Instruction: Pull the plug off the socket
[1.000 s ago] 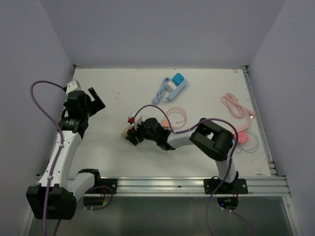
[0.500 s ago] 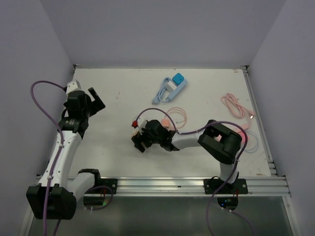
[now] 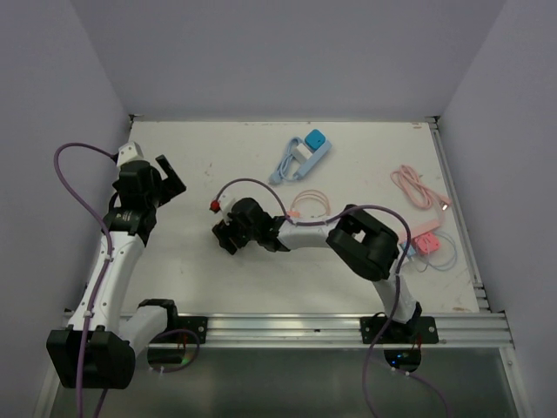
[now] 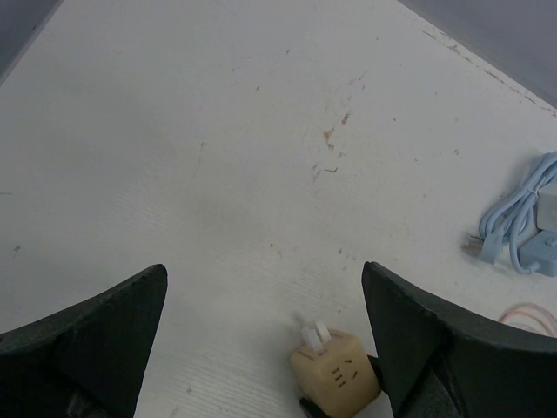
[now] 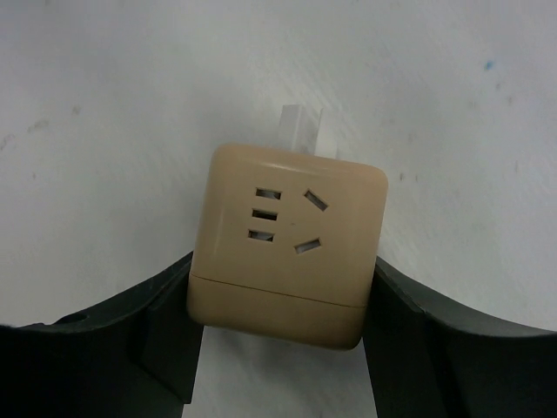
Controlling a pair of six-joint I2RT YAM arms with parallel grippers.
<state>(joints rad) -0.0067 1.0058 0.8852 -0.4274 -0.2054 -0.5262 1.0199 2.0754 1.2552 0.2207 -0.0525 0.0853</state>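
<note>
The white-and-black left arm [image 3: 113, 261] stood raised on the left, reaching toward the far side, and its black left gripper [image 3: 167, 178] hung with its fingers spread wide and nothing between them. The white-and-black right arm [image 3: 365, 248] folded at the elbow and stretched low to the left. Its black right gripper [image 3: 228, 235] clamped a beige cube socket [image 5: 287, 244], one finger pressed on each side.

We see two robot arms, the left arm [image 3: 109, 270] and the right arm [image 3: 305, 233], each with white link shells, black joints and base, a looping purple cable [image 3: 59, 165], and matte black wedge-shaped fingers [image 4: 87, 340].
</note>
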